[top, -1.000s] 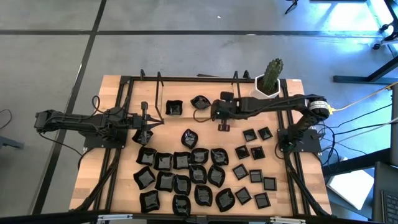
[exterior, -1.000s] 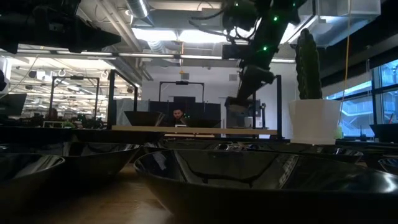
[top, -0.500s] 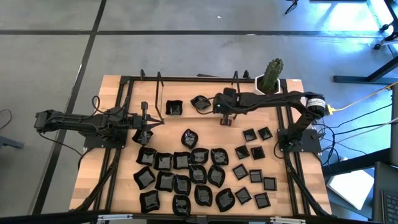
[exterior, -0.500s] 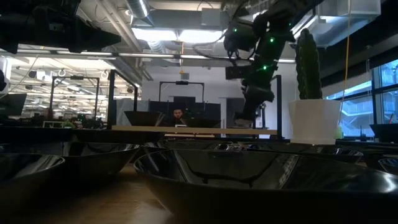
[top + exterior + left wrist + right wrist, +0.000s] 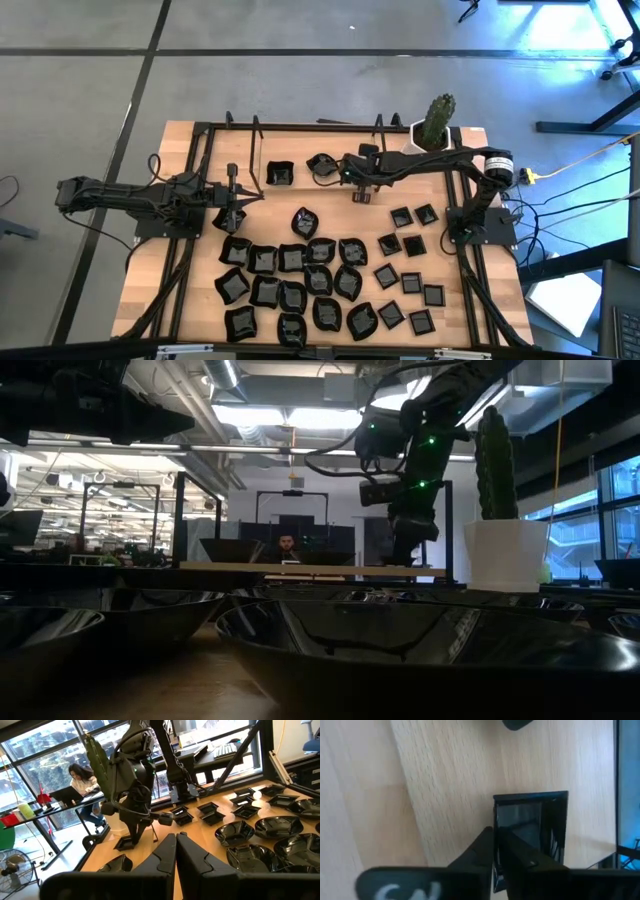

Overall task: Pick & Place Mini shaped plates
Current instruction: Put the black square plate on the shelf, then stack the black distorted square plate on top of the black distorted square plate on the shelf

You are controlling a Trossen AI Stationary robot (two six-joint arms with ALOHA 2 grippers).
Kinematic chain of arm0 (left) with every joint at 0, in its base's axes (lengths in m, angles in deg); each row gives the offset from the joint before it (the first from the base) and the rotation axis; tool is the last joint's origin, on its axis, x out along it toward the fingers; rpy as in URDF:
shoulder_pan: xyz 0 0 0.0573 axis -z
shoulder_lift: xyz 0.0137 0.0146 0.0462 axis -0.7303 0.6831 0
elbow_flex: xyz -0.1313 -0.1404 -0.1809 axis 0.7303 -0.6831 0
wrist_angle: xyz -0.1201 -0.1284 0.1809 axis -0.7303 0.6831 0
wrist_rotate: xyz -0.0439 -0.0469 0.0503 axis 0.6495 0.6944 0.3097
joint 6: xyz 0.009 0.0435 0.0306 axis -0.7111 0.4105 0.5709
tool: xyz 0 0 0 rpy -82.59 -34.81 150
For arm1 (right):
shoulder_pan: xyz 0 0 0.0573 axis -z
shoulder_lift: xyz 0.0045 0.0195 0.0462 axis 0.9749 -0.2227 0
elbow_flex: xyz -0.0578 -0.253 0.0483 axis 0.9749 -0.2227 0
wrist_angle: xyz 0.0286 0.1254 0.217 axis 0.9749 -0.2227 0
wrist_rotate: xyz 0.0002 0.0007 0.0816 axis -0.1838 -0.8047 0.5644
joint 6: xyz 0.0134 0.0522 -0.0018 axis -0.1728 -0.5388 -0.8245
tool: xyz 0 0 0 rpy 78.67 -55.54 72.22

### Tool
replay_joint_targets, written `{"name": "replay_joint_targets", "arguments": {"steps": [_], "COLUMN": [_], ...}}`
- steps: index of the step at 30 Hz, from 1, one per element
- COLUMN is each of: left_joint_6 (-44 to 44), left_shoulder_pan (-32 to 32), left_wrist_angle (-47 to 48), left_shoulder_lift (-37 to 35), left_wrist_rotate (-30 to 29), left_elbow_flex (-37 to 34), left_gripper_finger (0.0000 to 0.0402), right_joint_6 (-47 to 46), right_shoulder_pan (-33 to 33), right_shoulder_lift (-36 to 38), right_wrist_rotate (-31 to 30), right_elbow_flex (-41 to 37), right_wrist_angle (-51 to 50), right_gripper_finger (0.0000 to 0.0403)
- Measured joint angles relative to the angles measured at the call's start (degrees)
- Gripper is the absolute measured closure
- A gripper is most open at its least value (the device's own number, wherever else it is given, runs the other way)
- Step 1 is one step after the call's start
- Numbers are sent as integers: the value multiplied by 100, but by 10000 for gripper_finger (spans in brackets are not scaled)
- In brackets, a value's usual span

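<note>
Plates crowd the near half of the worktop (image 5: 195,275) in the high view: mini shaped plates (image 5: 320,285), glossy black. Toward the far edge, the right gripper (image 5: 362,192) holds a small square plate (image 5: 361,196) beside the cactus pot (image 5: 431,135); the left gripper (image 5: 240,200) waits at the left side. Low view shows the right arm reaching down behind big dark dishes. Left wrist view shows its fingers (image 5: 165,852) pressed together. Right wrist view shows the fingers pinching the square plate's rim, plate on wood.
</note>
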Motion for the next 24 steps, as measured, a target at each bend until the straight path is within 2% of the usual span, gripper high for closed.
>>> {"name": "replay_joint_targets", "arguments": {"steps": [6,13,20,24], "left_joint_6": [-1,1,0,-2], "left_shoulder_pan": [2,2,1,0], "left_wrist_angle": [0,0,0,0], "left_shoulder_lift": [0,-2,-1,0], "left_wrist_rotate": [0,0,0,0], "left_elbow_flex": [-1,1,0,-1], "left_gripper_finger": [397,393,397,394], "right_joint_6": [-107,-260,-271,-434], "right_shoulder_pan": [0,-18,-213,-370], "right_shoulder_lift": [-2,-4,-4,34], "right_wrist_rotate": [-1,-88,-102,-99], "right_elbow_flex": [0,240,1047,1828], "right_wrist_angle": [-30,-393,-1276,-2014], "right_gripper_finger": [329,308,299,303]}}
